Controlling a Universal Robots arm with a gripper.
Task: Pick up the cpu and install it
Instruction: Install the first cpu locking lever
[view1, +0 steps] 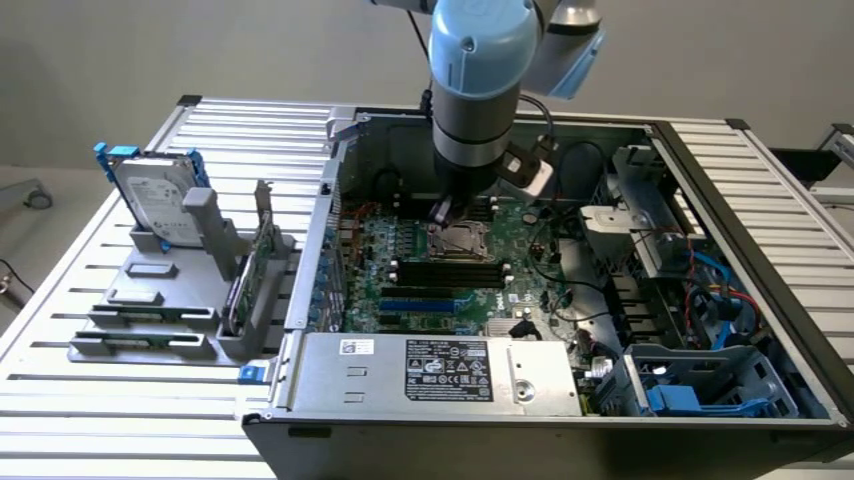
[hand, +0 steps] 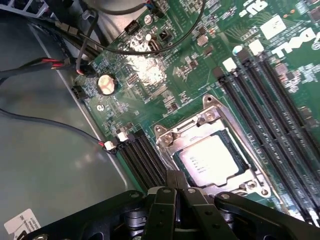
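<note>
Above the socket (hand: 212, 150), the arm (view1: 481, 90) hangs upright, jaws closed and empty beside the seated cpu (hand: 210, 160).

Slatted metal table (view1: 80, 400) under computer case (view1: 441, 400), grey rack (view1: 160, 300)

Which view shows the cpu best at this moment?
The wrist view: the cpu lies in the socket, its silver top plain to see, just beyond the shut gripper. In the exterior view the cpu is a small pale square below the arm.
</note>
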